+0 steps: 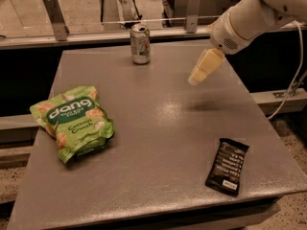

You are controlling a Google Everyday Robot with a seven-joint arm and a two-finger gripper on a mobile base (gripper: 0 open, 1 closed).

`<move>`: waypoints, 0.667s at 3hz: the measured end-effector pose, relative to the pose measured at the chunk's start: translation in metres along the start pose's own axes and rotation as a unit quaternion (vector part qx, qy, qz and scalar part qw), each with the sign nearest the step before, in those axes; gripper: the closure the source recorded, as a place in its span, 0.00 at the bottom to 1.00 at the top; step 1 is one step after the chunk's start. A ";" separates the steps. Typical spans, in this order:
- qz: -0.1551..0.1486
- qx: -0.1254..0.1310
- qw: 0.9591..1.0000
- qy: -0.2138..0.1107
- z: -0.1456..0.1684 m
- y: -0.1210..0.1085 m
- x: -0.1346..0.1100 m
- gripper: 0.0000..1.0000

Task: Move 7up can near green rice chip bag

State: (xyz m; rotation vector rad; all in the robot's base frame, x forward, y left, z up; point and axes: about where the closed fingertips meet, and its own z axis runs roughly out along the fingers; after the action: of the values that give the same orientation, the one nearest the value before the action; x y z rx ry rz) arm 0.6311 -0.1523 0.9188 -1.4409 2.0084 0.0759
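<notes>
The 7up can (140, 44) stands upright at the far middle of the grey table (158, 128). The green rice chip bag (73, 121) lies flat near the table's left edge, well in front and to the left of the can. My gripper (195, 78) hangs from the white arm (249, 18) that reaches in from the upper right. It is above the table's far right part, to the right of the can and a little nearer, apart from it. It holds nothing that I can see.
A black wrapped bar (227, 166) lies near the table's front right corner. A metal rail with posts (53, 16) runs behind the table's far edge. A cable (292, 80) hangs at the right.
</notes>
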 end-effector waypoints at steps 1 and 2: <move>0.049 0.009 0.996 -0.079 0.049 -0.042 -0.040 0.00; 0.087 0.001 0.986 -0.143 0.078 -0.068 -0.063 0.00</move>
State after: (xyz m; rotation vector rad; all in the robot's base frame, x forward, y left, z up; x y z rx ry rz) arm 0.7382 -0.0952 0.9127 -1.1751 1.8895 0.3361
